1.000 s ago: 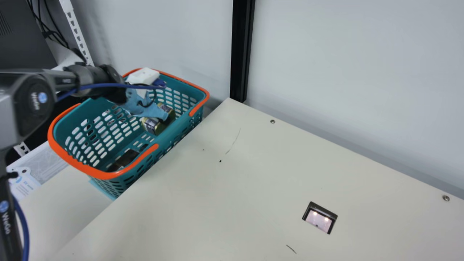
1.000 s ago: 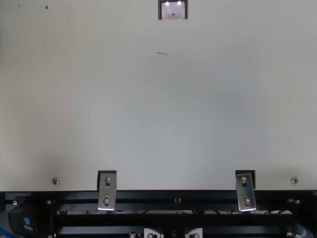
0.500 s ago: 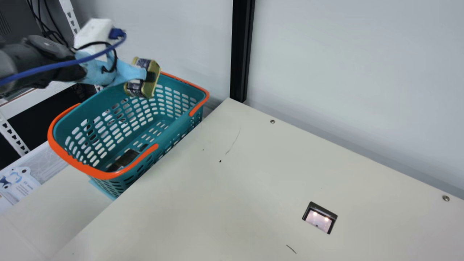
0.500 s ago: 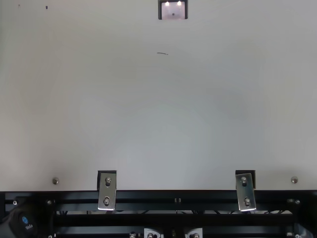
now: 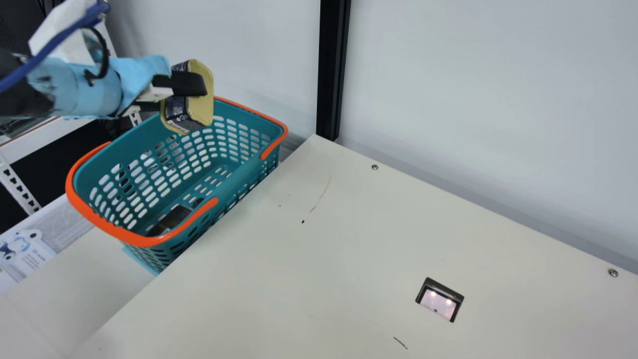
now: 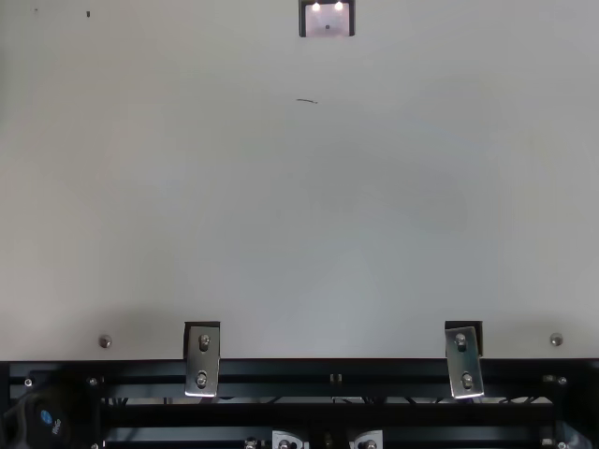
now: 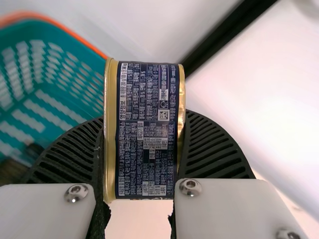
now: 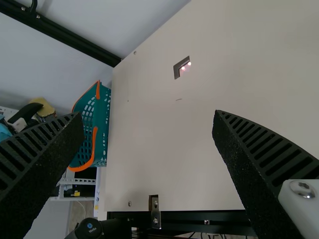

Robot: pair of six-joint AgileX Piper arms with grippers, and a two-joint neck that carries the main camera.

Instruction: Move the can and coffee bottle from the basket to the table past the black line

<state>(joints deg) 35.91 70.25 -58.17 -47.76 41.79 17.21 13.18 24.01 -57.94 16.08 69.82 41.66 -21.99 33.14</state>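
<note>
1. Left gripper point(image 5: 184, 90): its ribbed fingers point(image 7: 214, 147) are closed on the can point(image 5: 202, 107), pressing its two gold ends, with the dark printed side between them.
2. Right gripper point(image 8: 149, 119): its fingers point(image 8: 40, 152) stand wide apart, nothing between them.
3. The can is held up over the basket point(image 5: 112, 227), at the end toward the wall.
4. The basket, teal with orange handles, is beside the worktop's point(image 5: 279, 289) left edge.
5. A dark item point(image 5: 174, 218) lies low in the basket's near end; too little shows to tell whether it is the coffee bottle.
6. A black post point(image 5: 333, 70) rises by the worktop's far left corner.
7. A framed panel point(image 5: 438, 302) is set into the worktop; a short black line point(image 5: 400, 343) lies between it and the rail point(image 6: 328, 369) along the robot's edge.
</note>
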